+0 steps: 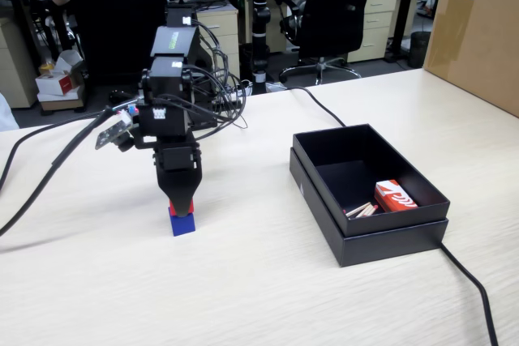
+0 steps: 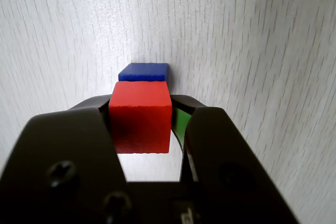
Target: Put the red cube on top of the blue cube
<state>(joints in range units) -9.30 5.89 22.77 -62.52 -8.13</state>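
Note:
The blue cube [image 1: 182, 223] stands on the pale wooden table left of centre in the fixed view. My gripper [image 1: 181, 204] points straight down right above it, shut on the red cube [image 1: 182, 207], of which only a red sliver shows between the black jaws. In the wrist view the red cube [image 2: 140, 123] sits clamped between the two jaws of my gripper [image 2: 142, 109], and the blue cube [image 2: 144, 72] peeks out just beyond its far edge. The red cube looks to be on or just above the blue one; I cannot tell whether they touch.
An open black box [image 1: 366, 224] sits to the right in the fixed view, holding a red-and-white packet [image 1: 395, 196] and some sticks. Cables run across the table from the arm's base and from the box. A cardboard box [image 1: 478, 30] stands at the far right.

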